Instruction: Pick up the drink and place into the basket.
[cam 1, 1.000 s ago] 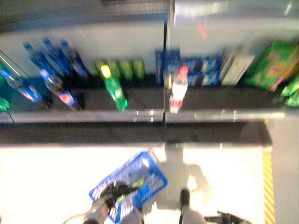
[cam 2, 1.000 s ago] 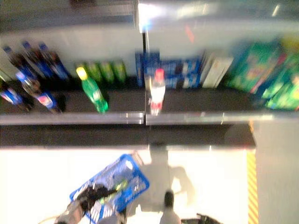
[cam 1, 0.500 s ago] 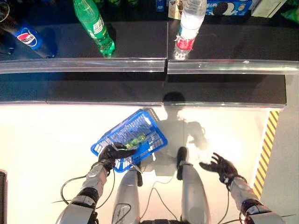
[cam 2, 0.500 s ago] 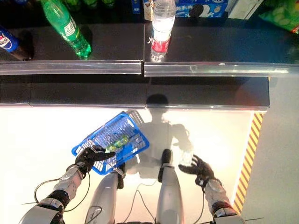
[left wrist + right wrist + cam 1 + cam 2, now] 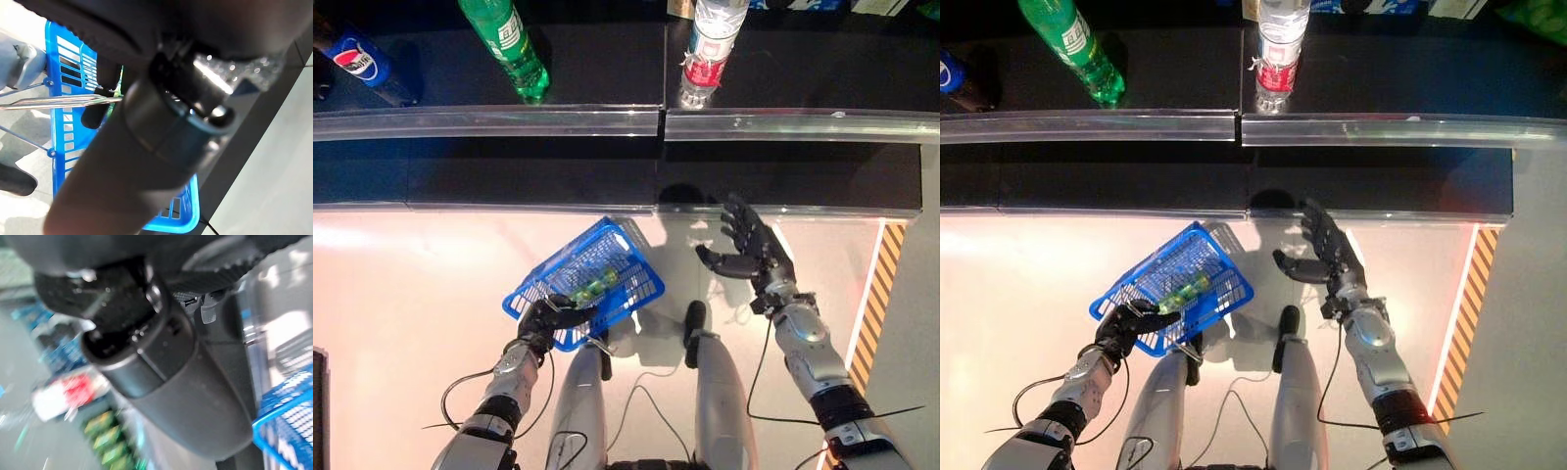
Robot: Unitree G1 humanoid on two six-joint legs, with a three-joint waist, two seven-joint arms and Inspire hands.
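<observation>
Gripping the wire handle of a blue plastic lattice basket [image 5: 589,282], the left hand [image 5: 544,318] stays low; right hand [image 5: 750,255] spread, empty. Clear, red-labelled bottle [image 5: 707,44] upright on the dark shelf [image 5: 607,73].

Field notes, robot body only.

Left arm [image 5: 499,397]: silver-grey metal shells in rounded segments, with a dark band between forearm sections. It ends in a dark left hand [image 5: 546,318], matte black, with slim jointed fingers.

Right arm [image 5: 818,362]: the same silver-grey casing, glossy under the light, with a black collar partway down the forearm and a narrower wrist piece behind the right hand [image 5: 751,253]. That hand is black too, its palm broad and its fingers ridged.

The left wrist view shows a smooth dark cylindrical casing with a shiny metal ring. The right wrist view shows a dark rounded housing, textured black surfaces and a small grey tab.
</observation>
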